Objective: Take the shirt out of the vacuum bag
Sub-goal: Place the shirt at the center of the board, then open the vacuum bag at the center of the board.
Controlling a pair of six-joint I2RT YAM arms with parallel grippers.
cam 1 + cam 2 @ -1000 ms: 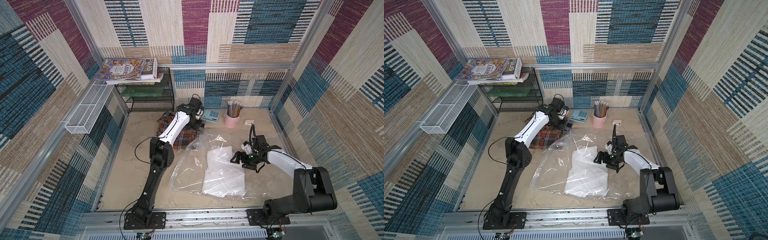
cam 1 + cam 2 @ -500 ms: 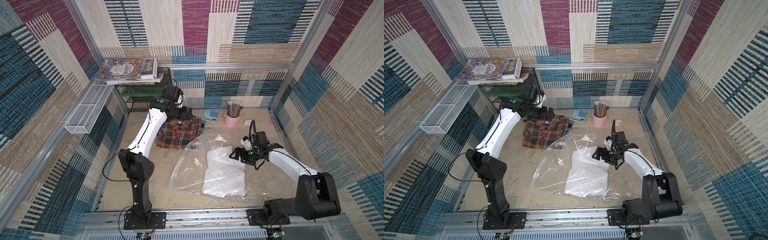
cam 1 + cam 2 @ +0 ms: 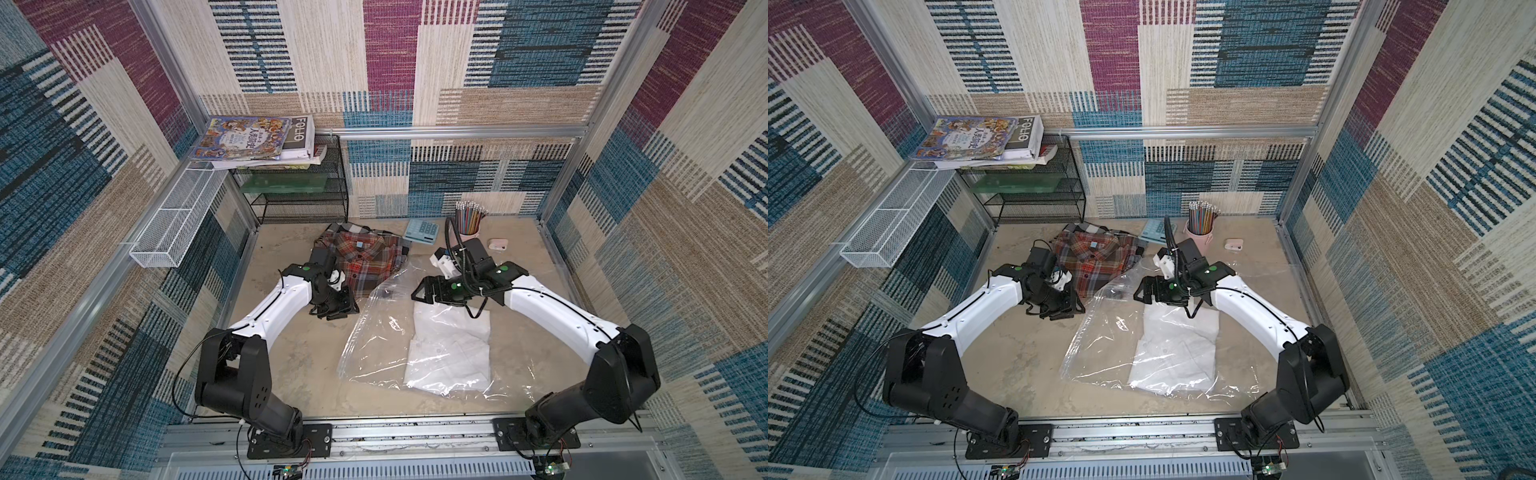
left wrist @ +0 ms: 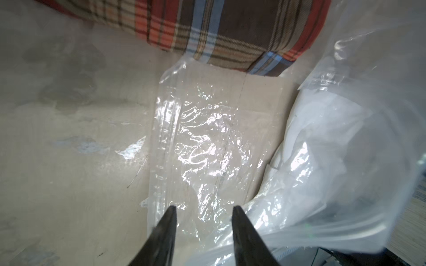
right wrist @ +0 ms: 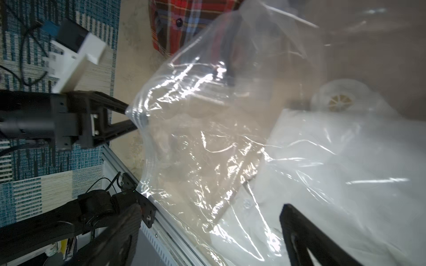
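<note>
We find the white shirt (image 3: 451, 353) inside the vacuum bag (image 3: 374, 345) at the bench's (image 3: 291, 365) front centre; we would close the part-open left gripper (image 4: 204, 208) firmly on the bag edge it straddles, then send the wide-spread right gripper (image 3: 420, 291) in low, catching cloth, not film.

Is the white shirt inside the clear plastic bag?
Yes, the white shirt lies under the glossy film of the vacuum bag, whose edges reach past it.

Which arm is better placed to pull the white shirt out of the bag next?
Right, probably. The left gripper sits at the zip edge of the vacuum bag, jaws apart, aimed toward the white shirt. The right gripper, open, hovers over plastic covering the shirt.
</note>
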